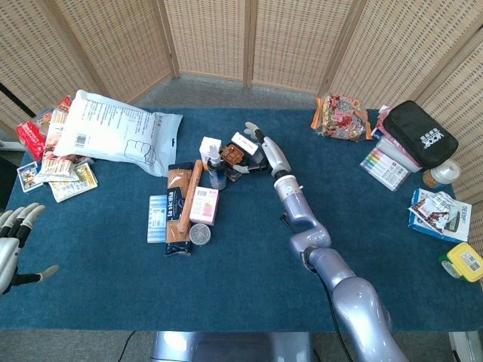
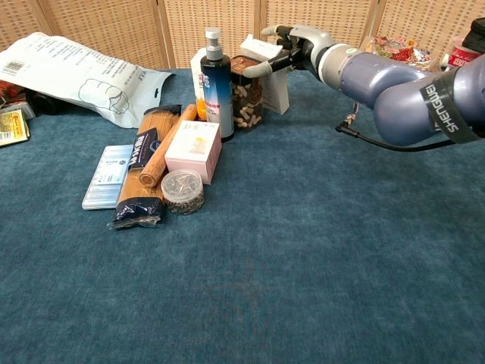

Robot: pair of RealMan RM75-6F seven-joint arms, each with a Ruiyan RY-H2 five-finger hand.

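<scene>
— Silver right hand [image 2: 292, 45]: where is it?
— At the white box [image 2: 267, 61] standing behind the jar of nuts [image 2: 245, 91], fingers spread around the box's top, thumb reaching toward the jar. A firm grasp? I cannot tell.
— And the left hand [image 1: 16, 240]?
— Released, fingers apart, above the blue table's [image 1: 249, 264] left edge, holding nothing.

Just left of the right hand [image 2: 292, 47]: white box [image 2: 267, 63], nut jar [image 2: 245, 92], spray bottle [image 2: 217, 74]. Nearer, further left: pasta packet [image 2: 145, 168], rolling pin [image 2: 165, 147].
</scene>
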